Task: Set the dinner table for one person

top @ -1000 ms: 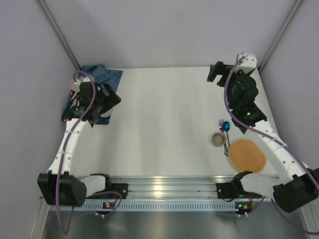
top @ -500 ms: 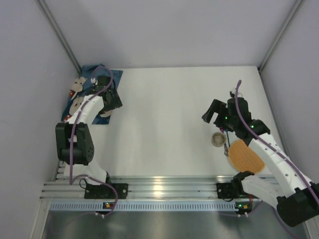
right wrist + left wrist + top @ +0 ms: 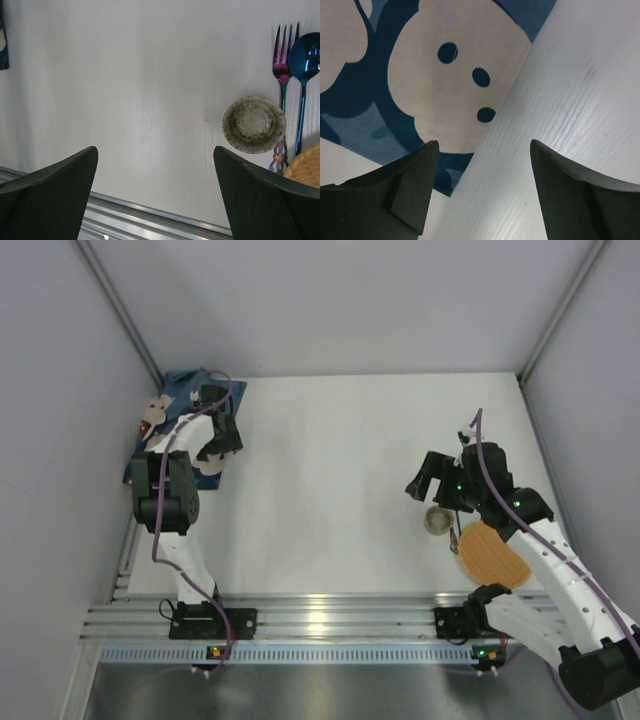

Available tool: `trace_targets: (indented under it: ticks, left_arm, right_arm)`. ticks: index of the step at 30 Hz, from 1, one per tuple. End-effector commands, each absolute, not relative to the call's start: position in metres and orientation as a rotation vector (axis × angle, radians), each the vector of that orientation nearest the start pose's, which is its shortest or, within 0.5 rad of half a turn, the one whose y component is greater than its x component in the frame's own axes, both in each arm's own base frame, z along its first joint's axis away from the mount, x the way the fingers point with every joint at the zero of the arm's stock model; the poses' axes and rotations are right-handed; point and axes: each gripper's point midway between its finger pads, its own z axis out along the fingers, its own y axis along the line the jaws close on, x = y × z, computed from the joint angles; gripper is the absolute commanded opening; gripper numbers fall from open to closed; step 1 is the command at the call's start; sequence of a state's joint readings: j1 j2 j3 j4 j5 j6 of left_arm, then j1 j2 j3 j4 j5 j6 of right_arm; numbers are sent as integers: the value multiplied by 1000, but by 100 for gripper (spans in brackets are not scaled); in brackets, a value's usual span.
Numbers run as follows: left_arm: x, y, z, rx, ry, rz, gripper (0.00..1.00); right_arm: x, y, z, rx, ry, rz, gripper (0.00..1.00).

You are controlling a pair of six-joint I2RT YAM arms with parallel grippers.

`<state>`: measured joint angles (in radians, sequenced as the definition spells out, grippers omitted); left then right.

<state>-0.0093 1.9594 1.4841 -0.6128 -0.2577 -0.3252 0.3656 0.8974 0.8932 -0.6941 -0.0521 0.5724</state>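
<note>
Your 2 grippers stand open and empty: left gripper [image 3: 484, 143] over the placemat [image 3: 420, 90] corner, right gripper [image 3: 155, 148] near the speckled bowl [image 3: 254, 124].

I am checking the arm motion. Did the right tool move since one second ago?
Yes. The right tool came from the far edge of the table toward the near side, and is now close to the bowl, which stayed in place.
</note>
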Motion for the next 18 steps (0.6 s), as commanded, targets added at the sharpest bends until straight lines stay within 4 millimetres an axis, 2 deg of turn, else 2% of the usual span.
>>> trace_targets:
  ticks: [1, 3, 5, 7, 8, 9, 10, 13, 16, 17, 18]
  left_arm:
    - [478, 33, 63, -466, 2518, 249, 79]
    - [481, 35, 49, -480, 2540, 270, 79]
    - [490, 41, 49, -499, 2520, 312, 79]
    - [494, 44, 38, -505, 2530, 339, 78]
    - [500, 57, 41, -541, 2513, 347, 78]
    - [502, 60, 34, -552, 2525, 352, 78]
    - [508, 64, 39, -565, 2513, 357, 77]
    - [512, 75, 32, -597, 2520, 372, 72]
    - [510, 89, 26, -657, 2518, 361, 53]
    - [509, 88, 23, -663, 2526, 340, 42]
    - [507, 88, 20, -666, 2536, 330, 37]
  right_arm:
    - [241, 129, 204, 130, 2323, 540, 100]
    - [242, 131, 196, 128, 2352, 542, 100]
    - [242, 134, 192, 121, 2372, 550, 100]
    - [245, 136, 189, 109, 2387, 547, 100]
    - [246, 136, 189, 108, 2389, 542, 100]
    - [248, 135, 190, 110, 2388, 535, 100]
    - [248, 134, 190, 108, 2388, 528, 100]
    - [250, 133, 190, 112, 2387, 511, 100]
    - [252, 131, 189, 130, 2383, 497, 100]
    - [252, 131, 188, 134, 2388, 496, 100]
    - [253, 130, 186, 148, 2393, 494, 100]
